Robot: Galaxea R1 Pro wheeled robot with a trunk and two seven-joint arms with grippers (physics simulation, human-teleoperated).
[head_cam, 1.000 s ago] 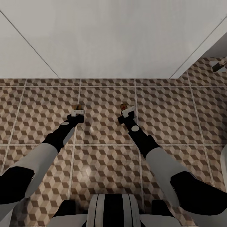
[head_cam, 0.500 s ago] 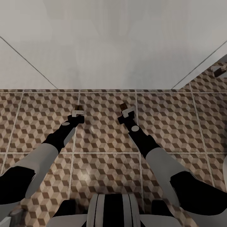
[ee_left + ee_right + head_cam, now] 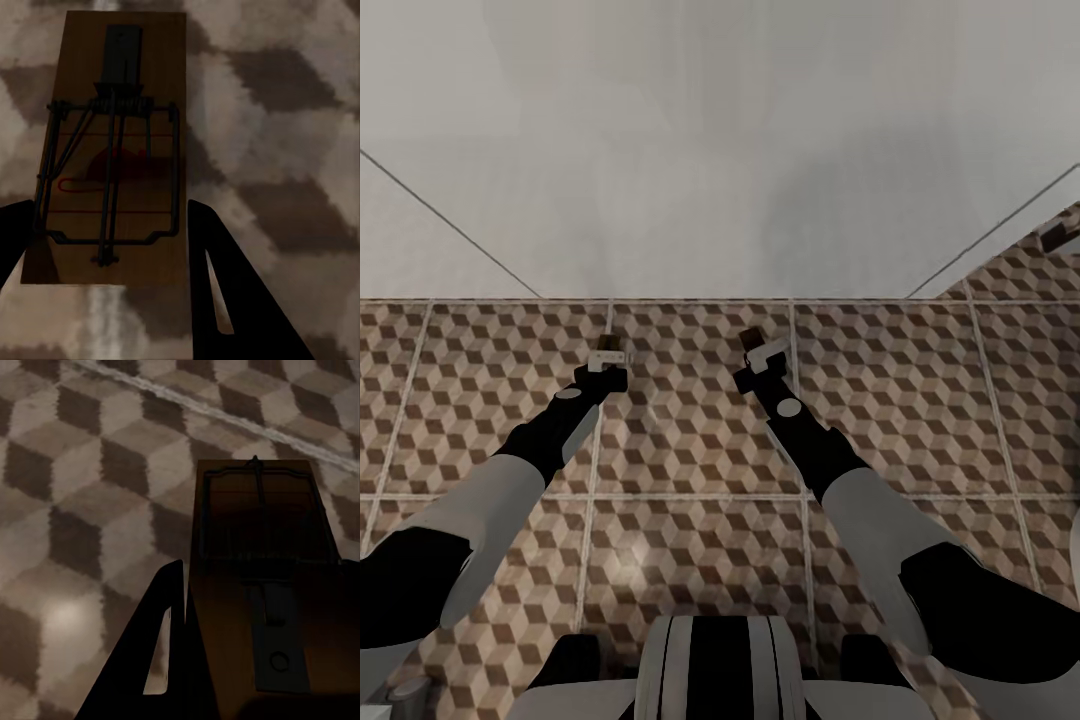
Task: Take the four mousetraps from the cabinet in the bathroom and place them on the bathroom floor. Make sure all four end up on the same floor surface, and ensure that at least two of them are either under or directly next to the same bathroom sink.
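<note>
**Carry phase: two mousetraps held above the tiles**

Both arms reach forward over the bathroom floor [image 3: 690,420]. The left gripper [image 3: 609,354] is clamped on a mousetrap [image 3: 112,142]; the right gripper [image 3: 758,349] is clamped on a second mousetrap [image 3: 262,577]. Each trap sits between dark fingers, clear of the tiles. Compared with a second ago, the white wall [image 3: 720,150] takes up more of the head view while the arms hold the same pose: the robot appears to be advancing. Release has not yet occurred.

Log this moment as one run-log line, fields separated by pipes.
left gripper: shut on mousetrap | right gripper: shut on second mousetrap | both above bathroom floor | white wall ahead
</note>
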